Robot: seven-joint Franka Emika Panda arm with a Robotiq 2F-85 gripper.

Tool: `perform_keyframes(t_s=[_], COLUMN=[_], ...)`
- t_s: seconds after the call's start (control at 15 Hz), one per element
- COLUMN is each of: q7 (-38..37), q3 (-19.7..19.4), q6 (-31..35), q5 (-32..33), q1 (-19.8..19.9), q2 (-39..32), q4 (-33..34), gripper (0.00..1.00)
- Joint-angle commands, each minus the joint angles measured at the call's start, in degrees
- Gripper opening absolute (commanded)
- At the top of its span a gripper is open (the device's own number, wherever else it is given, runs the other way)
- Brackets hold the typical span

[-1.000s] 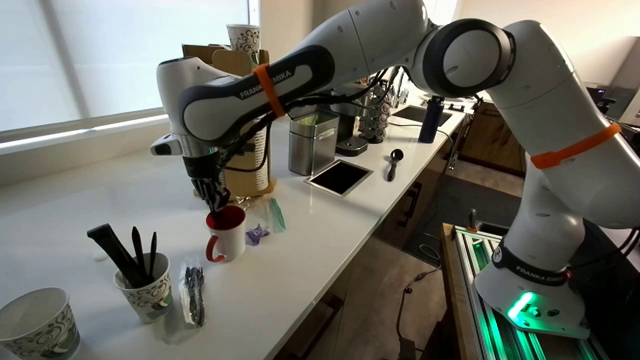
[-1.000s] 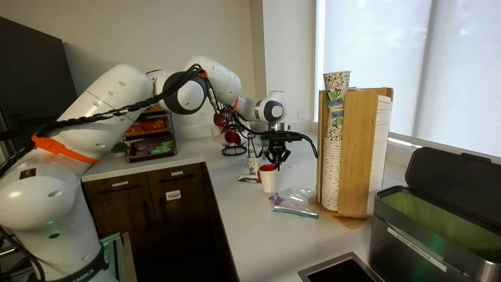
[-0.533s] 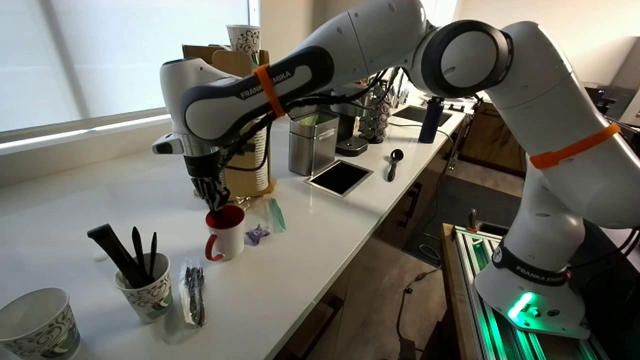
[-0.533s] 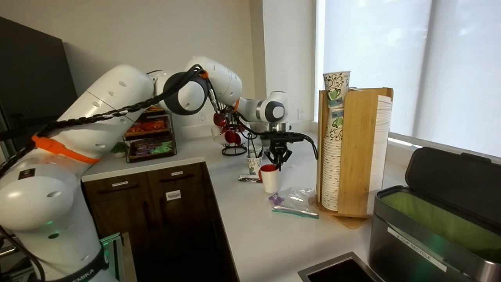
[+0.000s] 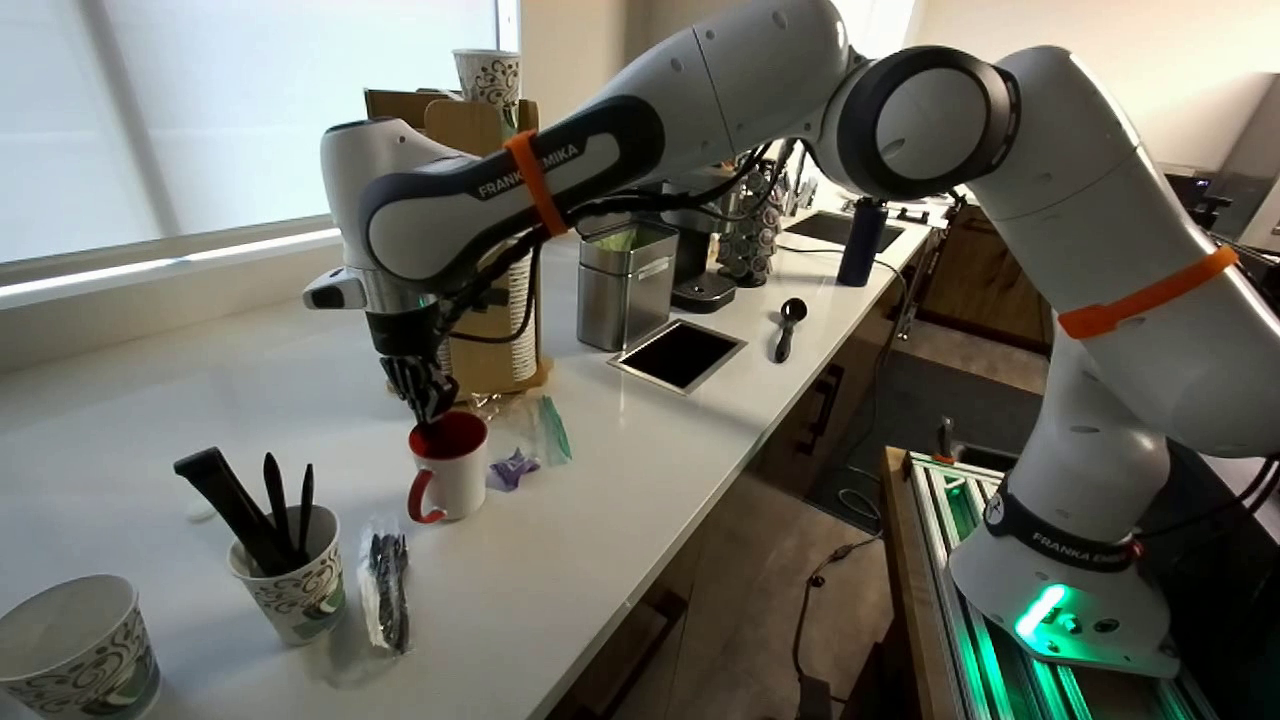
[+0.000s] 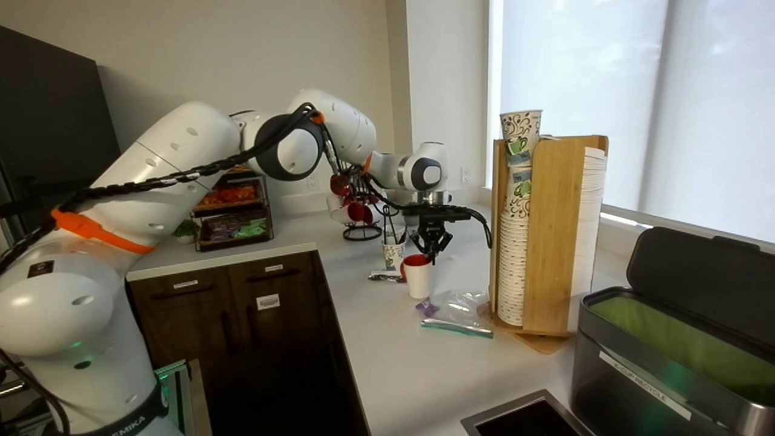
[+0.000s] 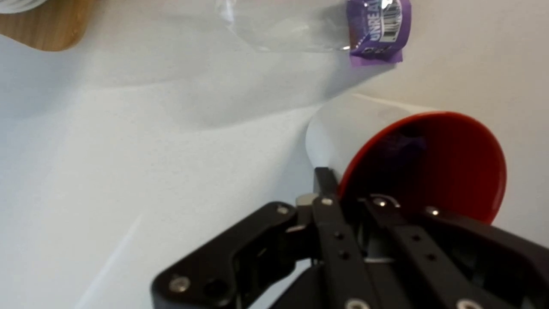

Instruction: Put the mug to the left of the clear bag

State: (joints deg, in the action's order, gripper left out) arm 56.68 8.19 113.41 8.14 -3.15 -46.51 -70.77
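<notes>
The mug [image 5: 460,485] is white outside and red inside, with a red handle. It stands roughly upright over the counter in both exterior views [image 6: 418,280]; I cannot tell if its base touches. My gripper [image 7: 343,189] is shut on the mug's wall at the rim. One finger [image 7: 327,182] lies outside the wall; the other goes inside and its tip is hidden in the dark interior. A dim purple patch shows inside the mug. The clear bag [image 6: 463,307], with a teal zip edge, lies flat beside the mug. A purple wrapper [image 7: 379,30] is at its end.
A wooden cup holder [image 6: 548,236] stands beside the bag. A paper cup with black utensils [image 5: 300,590], a packet of cutlery [image 5: 385,590] and another paper cup [image 5: 85,650] are on the mug's other side. The counter's edge [image 5: 625,600] runs close by.
The gripper and mug have shifted together very slightly, towards the utensil cup's side in an exterior view. The hold on the mug looks the same.
</notes>
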Motion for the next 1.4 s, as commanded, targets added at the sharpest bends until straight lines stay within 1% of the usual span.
perform_keyframes(t_s=[0.0,0.27,0.33,0.4,0.47,0.67,1.0,1.27,1.33], q7=[1.9,2.2,2.3,2.3,2.3,1.8,-0.1,-1.6,-3.0], q3=[0.5,0.6,0.6,0.5,0.5,0.2,-0.5,-0.5,-0.5], q6=[-0.4,-0.8,-0.9,-0.9,-0.9,-1.0,-1.0,0.5,2.9], q5=[-0.9,-1.2,-1.2,-1.1,-1.2,-1.1,0.9,2.2,2.3], q1=[0.5,0.5,0.5,0.5,0.5,0.3,-1.8,-3.4,-3.6], q2=[-1.2,-1.5,-1.6,-1.6,-1.6,-1.2,2.1,6.1,7.8], q4=[2.2,2.6,2.6,2.6,2.7,2.9,-0.5,-5.1,-7.6], gripper=[0.02,0.02,0.24,0.35,0.4,0.64,0.99,1.0,1.0])
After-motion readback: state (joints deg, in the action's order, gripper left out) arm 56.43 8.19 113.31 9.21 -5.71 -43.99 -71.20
